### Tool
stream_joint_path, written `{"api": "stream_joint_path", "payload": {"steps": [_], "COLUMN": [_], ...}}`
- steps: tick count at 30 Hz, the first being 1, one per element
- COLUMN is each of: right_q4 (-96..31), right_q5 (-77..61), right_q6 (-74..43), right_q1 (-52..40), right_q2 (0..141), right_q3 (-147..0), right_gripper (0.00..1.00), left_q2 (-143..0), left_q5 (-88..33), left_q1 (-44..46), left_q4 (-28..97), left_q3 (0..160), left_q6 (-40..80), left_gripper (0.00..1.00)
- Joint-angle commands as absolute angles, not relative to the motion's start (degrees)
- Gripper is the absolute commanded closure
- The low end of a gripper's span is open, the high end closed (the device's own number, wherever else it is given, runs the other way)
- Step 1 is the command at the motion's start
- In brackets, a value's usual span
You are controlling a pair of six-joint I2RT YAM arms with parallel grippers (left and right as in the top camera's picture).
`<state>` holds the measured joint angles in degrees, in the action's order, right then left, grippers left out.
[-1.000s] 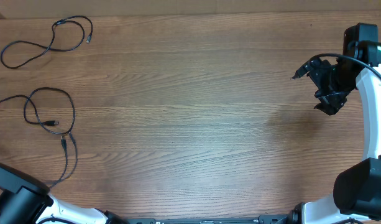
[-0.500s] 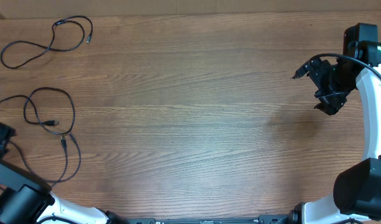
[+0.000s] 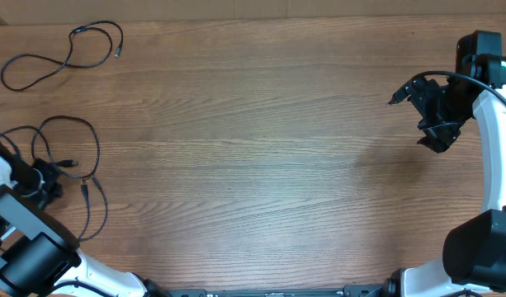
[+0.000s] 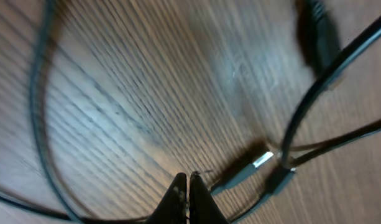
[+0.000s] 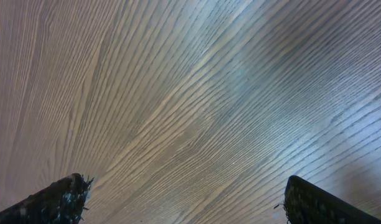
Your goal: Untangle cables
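Observation:
Thin black cables lie at the table's left. One cable (image 3: 67, 58) sits looped by itself at the far left corner. Nearer me, looped cables (image 3: 94, 148) cross each other, their small plugs lying inside the tangle. My left gripper (image 3: 48, 177) rests at the left side of this tangle. In the left wrist view, my left gripper (image 4: 189, 180) has its jaws pressed shut with nothing showing between the tips. A silver-tipped plug (image 4: 255, 163) lies just right of them, and a cable strand (image 4: 38, 112) curves round on the left. My right gripper (image 3: 424, 122) hovers open far to the right, over bare wood (image 5: 187, 199).
The wooden table (image 3: 253, 148) spans the whole overhead view. The right arm's white links and base (image 3: 484, 247) stand along the right edge. The left arm's base (image 3: 30, 264) fills the near left corner.
My left arm has come in from the left edge to the nearer tangle and its jaws have closed. The right arm has not moved.

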<state>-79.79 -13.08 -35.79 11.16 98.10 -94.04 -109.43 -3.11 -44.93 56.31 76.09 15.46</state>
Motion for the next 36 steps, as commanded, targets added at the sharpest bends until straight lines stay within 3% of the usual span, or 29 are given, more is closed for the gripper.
{"api": "stream_joint_path", "payload": {"steps": [1,18,27,36], "right_q4": [-79.8,-79.8,-79.8,-79.8], "right_q5": [-12.7,-12.7,-12.7,-12.7], "right_q6": [-35.8,-35.8,-35.8,-35.8], "right_q1": [11.3,11.3,11.3,11.3], "right_q2": [98.1,98.1,98.1,98.1], "right_q3": [-94.1,-94.1,-94.1,-94.1], "right_gripper": [0.0,0.0,0.0,0.0], "left_q2": [-109.4,-109.4,-109.4,-109.4], "left_q5": [-2.5,-1.7,0.0,-2.9], "left_q1": [-43.6,-43.4,-43.5,-43.5], "left_q4": [54.7,47.5,52.8,57.6], "left_q3": [73.1,63.1,62.6,62.6], "left_q6": [16.8,19.6,26.0,24.6], "left_gripper": [0.96,0.96,0.95,0.96]}}
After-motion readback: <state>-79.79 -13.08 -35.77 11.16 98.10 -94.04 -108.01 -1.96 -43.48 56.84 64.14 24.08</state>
